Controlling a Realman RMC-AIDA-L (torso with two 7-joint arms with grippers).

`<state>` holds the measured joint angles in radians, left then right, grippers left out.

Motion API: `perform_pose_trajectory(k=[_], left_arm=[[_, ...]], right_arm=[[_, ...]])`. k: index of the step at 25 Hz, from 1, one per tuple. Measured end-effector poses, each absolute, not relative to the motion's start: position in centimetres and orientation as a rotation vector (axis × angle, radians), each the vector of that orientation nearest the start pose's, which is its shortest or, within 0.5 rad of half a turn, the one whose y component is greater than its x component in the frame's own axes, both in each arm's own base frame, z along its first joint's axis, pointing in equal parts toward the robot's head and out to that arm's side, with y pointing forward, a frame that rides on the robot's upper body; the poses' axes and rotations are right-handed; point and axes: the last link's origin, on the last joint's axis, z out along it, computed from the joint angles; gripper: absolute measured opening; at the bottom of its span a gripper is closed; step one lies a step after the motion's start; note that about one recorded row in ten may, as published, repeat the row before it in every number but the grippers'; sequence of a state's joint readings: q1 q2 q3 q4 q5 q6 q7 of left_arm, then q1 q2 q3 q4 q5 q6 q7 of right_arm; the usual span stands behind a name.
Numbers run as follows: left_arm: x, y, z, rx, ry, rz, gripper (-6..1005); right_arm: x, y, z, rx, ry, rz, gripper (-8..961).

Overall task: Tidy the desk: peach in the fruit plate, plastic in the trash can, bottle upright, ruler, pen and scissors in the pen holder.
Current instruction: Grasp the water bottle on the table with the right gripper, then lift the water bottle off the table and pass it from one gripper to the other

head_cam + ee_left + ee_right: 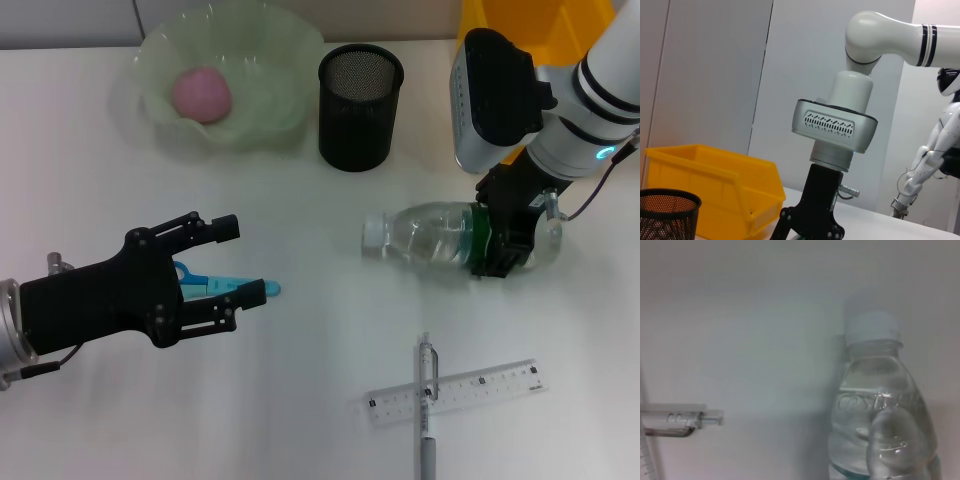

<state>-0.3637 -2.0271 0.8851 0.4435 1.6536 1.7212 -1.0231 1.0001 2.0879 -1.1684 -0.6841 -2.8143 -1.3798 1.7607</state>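
Toward the bench's right edge: right tool (508, 243) clenched on lying bottle (430, 237). Near the left edge: left tool (237, 268) released above scissors (228, 286).

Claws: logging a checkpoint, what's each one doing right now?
Left claw: open, above the blue scissors.
Right claw: closed on the lying bottle.
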Motion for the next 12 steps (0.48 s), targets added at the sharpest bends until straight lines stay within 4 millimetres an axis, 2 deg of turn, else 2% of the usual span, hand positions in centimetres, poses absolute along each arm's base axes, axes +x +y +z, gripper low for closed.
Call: perform_pose_trajectory(k=[12], left_arm=[[-28.35, 26.25, -0.75, -2.681, -0.428, -1.045, 817]], right_arm=[[18.85, 40.66, -3.95, -2.909, 0.017, -0.9, 766]])
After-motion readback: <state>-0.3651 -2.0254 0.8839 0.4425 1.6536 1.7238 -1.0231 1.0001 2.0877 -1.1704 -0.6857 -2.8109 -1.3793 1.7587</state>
